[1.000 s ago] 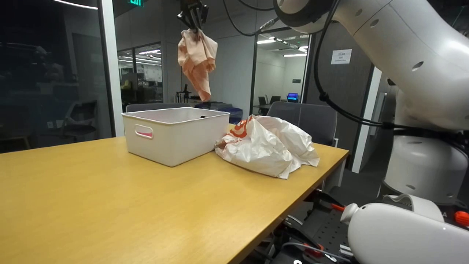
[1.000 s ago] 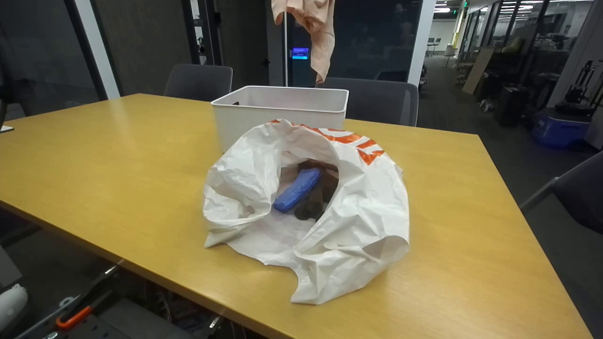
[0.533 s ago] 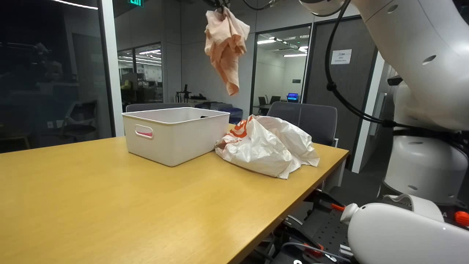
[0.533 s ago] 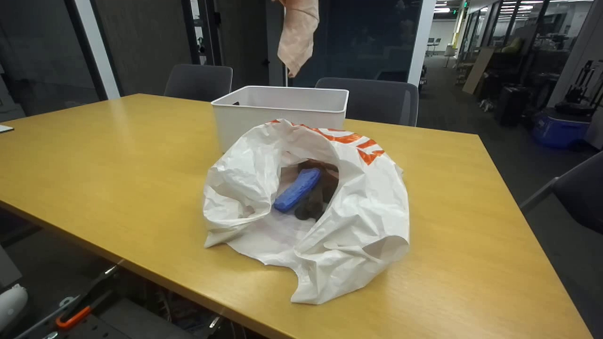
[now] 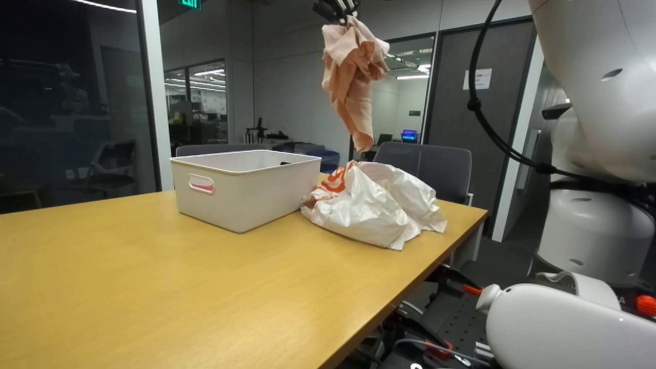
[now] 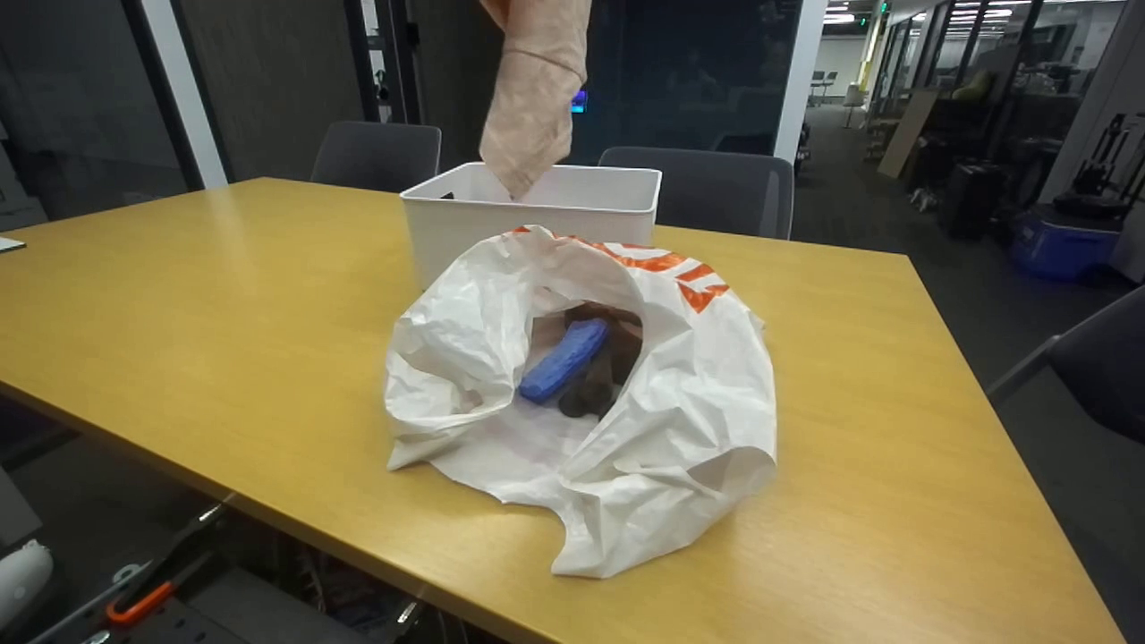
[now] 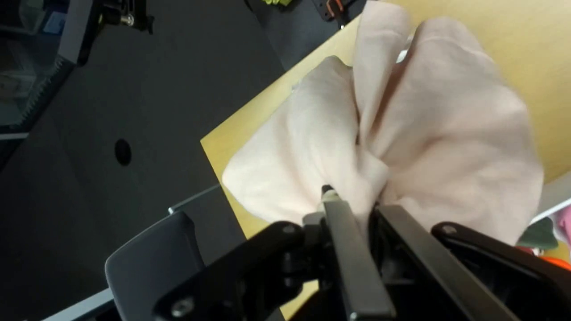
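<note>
My gripper (image 5: 342, 14) is shut on a peach cloth (image 5: 353, 66) and holds it high above the table. In the wrist view the gripper (image 7: 357, 204) has folds of the cloth (image 7: 459, 125) pinched between its fingers. The cloth hangs in a twisted drape; its lower end also shows in an exterior view (image 6: 537, 98), where the gripper is out of frame. A crumpled white plastic bag (image 5: 374, 210) with orange print lies below the cloth, apart from it. The bag's mouth faces out in an exterior view (image 6: 698, 385), with a blue object (image 6: 565, 360) and dark items inside.
A white bin (image 5: 251, 200) stands beside the bag on the yellow table (image 5: 154, 287). Pink and green things show near the bin in the wrist view, where the bin's rim (image 7: 555, 200) is partly covered by cloth. Grey chairs (image 6: 707, 192) stand behind the table.
My gripper has carried the cloth from over the bin to over the bag, rightward in an exterior view. The cloth dipped lower in the last half second. Bag and bin have not moved.
</note>
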Controlling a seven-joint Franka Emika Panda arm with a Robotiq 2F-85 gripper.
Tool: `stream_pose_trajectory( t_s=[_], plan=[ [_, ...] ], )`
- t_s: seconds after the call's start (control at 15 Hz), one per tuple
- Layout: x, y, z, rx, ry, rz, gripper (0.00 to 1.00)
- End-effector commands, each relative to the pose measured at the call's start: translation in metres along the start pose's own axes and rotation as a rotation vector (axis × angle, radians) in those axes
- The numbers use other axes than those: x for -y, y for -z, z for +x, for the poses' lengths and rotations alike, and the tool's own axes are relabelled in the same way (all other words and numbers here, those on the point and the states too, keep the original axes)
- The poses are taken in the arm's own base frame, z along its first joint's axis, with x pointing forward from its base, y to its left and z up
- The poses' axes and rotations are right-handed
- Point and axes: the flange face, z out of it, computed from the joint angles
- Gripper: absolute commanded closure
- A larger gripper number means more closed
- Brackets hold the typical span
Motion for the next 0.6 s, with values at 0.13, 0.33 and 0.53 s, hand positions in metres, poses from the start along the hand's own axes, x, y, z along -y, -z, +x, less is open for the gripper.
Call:
stream_pose_trajectory(
  t_s=[0.13,0.33,0.53],
  plan=[
    [-0.005,-0.065,0.012,0.231,-0.017,0.105,0.97],
    [0.000,-0.104,0.031,0.273,-0.050,0.141,0.97],
    [0.007,-0.149,0.047,0.269,-0.063,0.104,0.97]
  ],
)
